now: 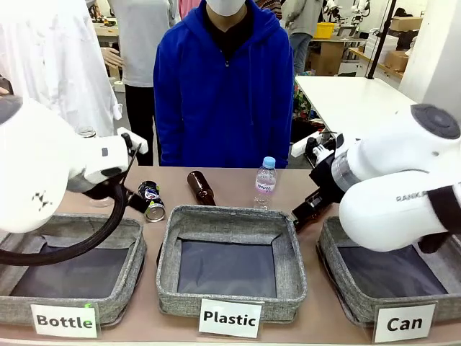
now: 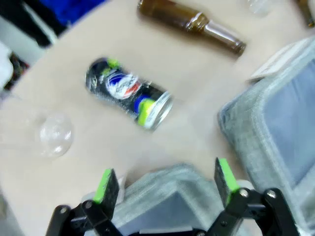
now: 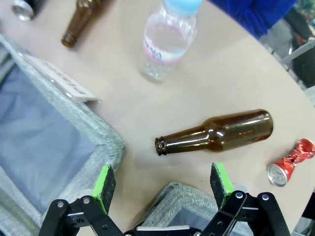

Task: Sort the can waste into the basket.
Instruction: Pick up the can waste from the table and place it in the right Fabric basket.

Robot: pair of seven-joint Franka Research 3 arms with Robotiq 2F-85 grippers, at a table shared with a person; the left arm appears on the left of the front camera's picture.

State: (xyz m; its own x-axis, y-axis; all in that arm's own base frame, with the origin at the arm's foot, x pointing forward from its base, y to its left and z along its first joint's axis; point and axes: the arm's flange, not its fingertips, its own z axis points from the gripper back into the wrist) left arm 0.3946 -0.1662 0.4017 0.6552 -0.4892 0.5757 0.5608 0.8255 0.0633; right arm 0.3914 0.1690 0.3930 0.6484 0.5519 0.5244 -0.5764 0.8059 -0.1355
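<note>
Carefully lower spread left hand (image 2: 165,183) astride dark can (image 2: 129,93) on counter (image 2: 206,103), pinch across its middle; swing spread right hand (image 3: 162,182) toward crushed red can (image 3: 290,162) beside brown bottle (image 3: 221,130), then Can basket (image 1: 389,277)

In the front view, a brown bottle (image 1: 308,209) toward the tabletop's right side is largely covered by the right arm (image 1: 389,194). The far side of the Can basket (image 1: 333,249) is covered as well, and that basket is also cut off by the picture's right edge. Only the top of a clear bottle (image 1: 87,132), by the tabletop's far edge at the left, is seen above the left arm (image 1: 43,166). The left wrist view is blurred throughout: the print on the dark can (image 2: 129,93) cannot be read, and a second brown bottle (image 2: 192,23) is clipped by the top edge. In the right wrist view the cap of the water bottle (image 3: 165,44) is clipped likewise.
</note>
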